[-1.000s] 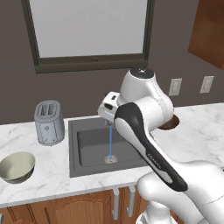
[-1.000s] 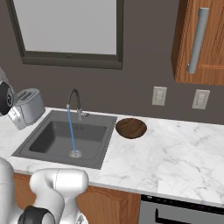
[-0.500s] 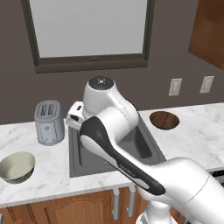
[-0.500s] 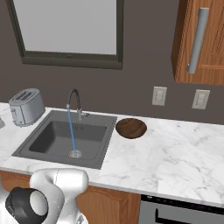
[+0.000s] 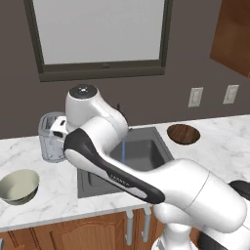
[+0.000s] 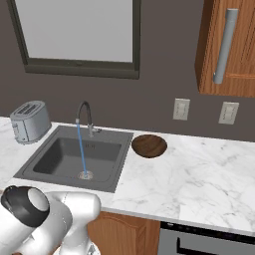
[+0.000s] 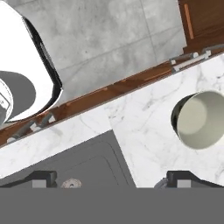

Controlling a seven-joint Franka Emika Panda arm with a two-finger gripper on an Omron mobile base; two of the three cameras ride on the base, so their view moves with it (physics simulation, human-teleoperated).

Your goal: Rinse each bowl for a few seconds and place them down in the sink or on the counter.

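Observation:
The pale cream-green bowl (image 5: 18, 186) sits upright on the white marble counter (image 5: 56, 193) left of the sink (image 5: 146, 152). In the hand view this bowl (image 7: 201, 125) lies to the right, above my right fingertip (image 7: 189, 177). My gripper (image 7: 113, 178) is open and holds nothing; it looks down on the counter (image 7: 144, 127) beside a corner of the sink (image 7: 74, 164). The dark brown bowl (image 6: 149, 146) rests on the counter (image 6: 199, 169) right of the sink (image 6: 60, 157); it also shows in the left base view (image 5: 183, 134). Water (image 6: 81, 149) runs from the faucet (image 6: 84, 112).
A silver toaster (image 6: 30, 121) stands at the back left of the sink, close behind my hand in the left base view (image 5: 49, 141). Wooden cabinet fronts (image 7: 109, 94) run below the counter edge. Wall outlets (image 6: 181, 108) and an upper cabinet (image 6: 234, 45) are to the right.
My arm has swung left, from over the sink to over the counter by the toaster and the pale bowl. Both bowls stay where they were, and the water keeps running.

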